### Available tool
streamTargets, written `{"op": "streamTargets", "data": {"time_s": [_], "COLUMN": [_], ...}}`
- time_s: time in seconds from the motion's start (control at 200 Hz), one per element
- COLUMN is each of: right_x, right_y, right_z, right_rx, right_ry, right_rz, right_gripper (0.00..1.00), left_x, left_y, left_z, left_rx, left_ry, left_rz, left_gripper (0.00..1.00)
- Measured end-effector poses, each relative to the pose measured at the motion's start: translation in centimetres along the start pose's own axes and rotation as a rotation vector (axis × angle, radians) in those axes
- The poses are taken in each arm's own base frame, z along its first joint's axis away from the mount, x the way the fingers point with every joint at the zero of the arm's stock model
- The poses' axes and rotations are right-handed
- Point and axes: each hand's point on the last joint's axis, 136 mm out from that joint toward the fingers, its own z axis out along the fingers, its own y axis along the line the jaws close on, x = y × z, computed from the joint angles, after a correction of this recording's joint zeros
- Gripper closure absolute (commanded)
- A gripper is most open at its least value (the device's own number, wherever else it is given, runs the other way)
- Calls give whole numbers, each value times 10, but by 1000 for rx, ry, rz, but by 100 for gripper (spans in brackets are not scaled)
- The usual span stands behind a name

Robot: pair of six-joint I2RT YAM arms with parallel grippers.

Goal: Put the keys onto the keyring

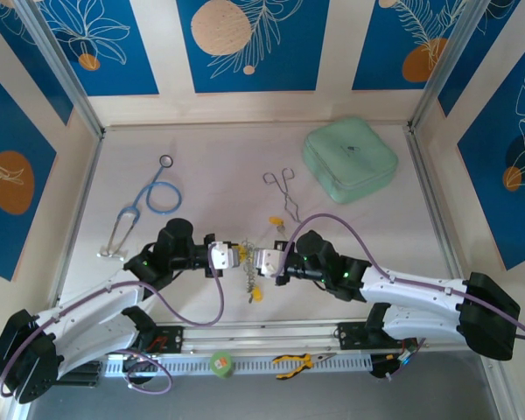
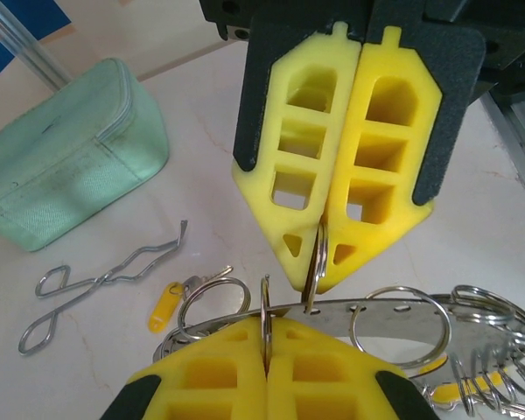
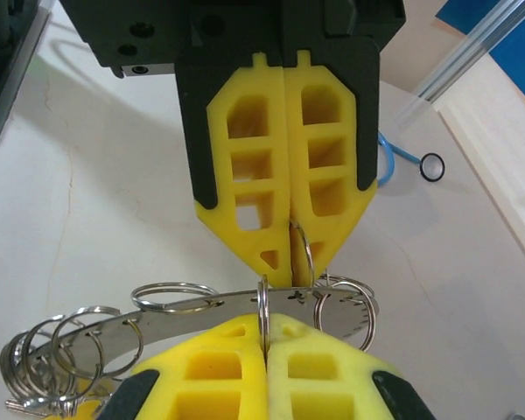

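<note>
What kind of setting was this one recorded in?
Likely a lab robot test booth, not a real workplace: a white table walled by blue printed panels in aluminium framing, with staged props laid out: a stethoscope, forceps and a green pouch.

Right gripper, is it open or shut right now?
Shut: the right gripper has its yellow fingers pressed together, pinching a small ring on the keyring.

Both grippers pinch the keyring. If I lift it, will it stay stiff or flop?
The keyring looks like a flat rigid metal band, so it should hold its shape. Its small split rings sit loose in holes and will likely swing. The left gripper and right gripper each pinch a thin ring, so the band may pivot.
</note>
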Motion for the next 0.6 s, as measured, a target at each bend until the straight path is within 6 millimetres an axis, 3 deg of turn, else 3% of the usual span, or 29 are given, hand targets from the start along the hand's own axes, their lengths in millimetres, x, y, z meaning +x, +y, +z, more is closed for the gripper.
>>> {"op": "streamTargets", "data": {"time_s": [0.105, 0.24, 0.415, 0.6], "right_x": [0, 6, 7, 7], "right_y": [-1, -3, 0, -1], "right_z": [-1, -4, -7, -11], "right_rx": [-25, -62, -121, -162], "right_ry": [-18, -25, -47, -67], "right_rz": [40, 108, 170, 241], "right_gripper": [100, 100, 100, 100], "left_x": [0, 2, 7, 0], "left_y": [0, 4, 24, 29], "left_z": [0, -1, -10, -20], "left_rx": [-2, -24, -120, -147], "left_ry": [-1, 14, 31, 1], "left_rz": [-20, -83, -205, -270], "left_gripper": [61, 41, 36, 51]}}
